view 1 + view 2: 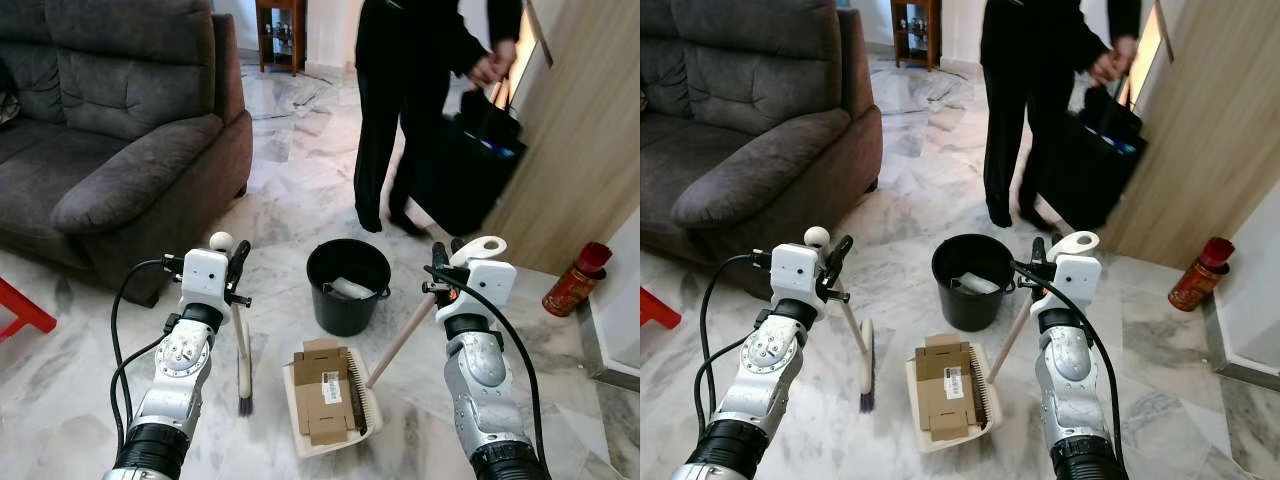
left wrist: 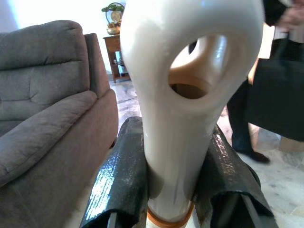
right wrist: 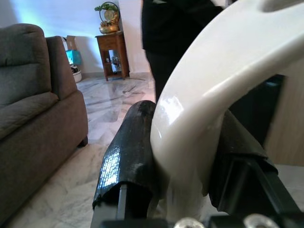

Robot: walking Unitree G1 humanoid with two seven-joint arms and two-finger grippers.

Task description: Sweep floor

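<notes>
My left gripper (image 1: 236, 266) is shut on the cream handle (image 2: 183, 123) of a hand brush (image 1: 243, 362). The brush hangs down with its dark bristles at the marble floor. My right gripper (image 1: 443, 268) is shut on the long handle (image 3: 213, 99) of a cream dustpan (image 1: 372, 405). The dustpan rests on the floor between my arms, and a flattened cardboard box (image 1: 324, 389) lies in it. Just beyond the dustpan stands a black bucket (image 1: 348, 300) with something white inside.
A dark grey sofa (image 1: 120, 130) fills the left. A person in black (image 1: 400, 90) stands ahead by a wooden door (image 1: 580, 140), holding a black bag (image 1: 465, 165). A red can (image 1: 575, 280) stands at the right. Something red (image 1: 22, 310) shows at the left edge.
</notes>
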